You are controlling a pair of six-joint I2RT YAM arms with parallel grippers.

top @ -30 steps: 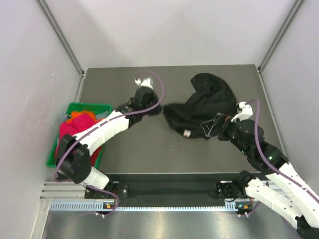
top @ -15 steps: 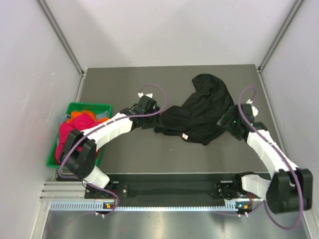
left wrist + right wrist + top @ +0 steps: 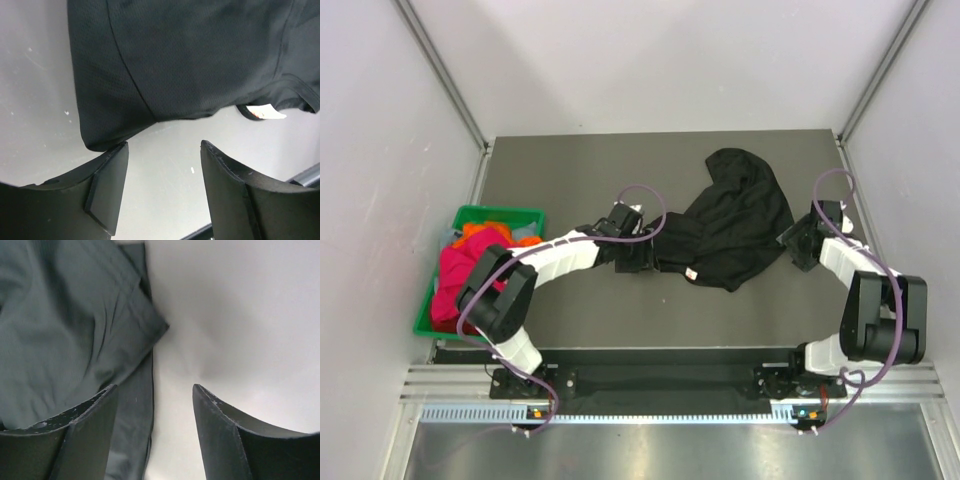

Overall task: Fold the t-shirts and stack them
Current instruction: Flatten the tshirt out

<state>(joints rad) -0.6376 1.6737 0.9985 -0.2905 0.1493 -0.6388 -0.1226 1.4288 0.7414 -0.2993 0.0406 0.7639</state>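
Observation:
A black t-shirt (image 3: 732, 215) lies crumpled across the middle of the dark table, its white neck label (image 3: 693, 272) at the near edge. My left gripper (image 3: 640, 256) sits low at the shirt's left edge. In the left wrist view it (image 3: 162, 150) stands open over bare table, with the black t-shirt (image 3: 190, 55) just ahead and the label (image 3: 265, 112) to the right. My right gripper (image 3: 797, 243) is at the shirt's right edge, open (image 3: 155, 390), with a hem of the black t-shirt (image 3: 75, 330) lying between its fingers.
A green bin (image 3: 500, 212) at the table's left edge holds a red and magenta t-shirt (image 3: 458, 272) and an orange one (image 3: 485, 230). Grey walls close in the table on three sides. The arms' rail runs along the near edge.
My left gripper let go of the black shirt and dropped to its left edge. My right gripper swung from over the shirt to its right edge, its jaws narrowing. The shirt spread left.

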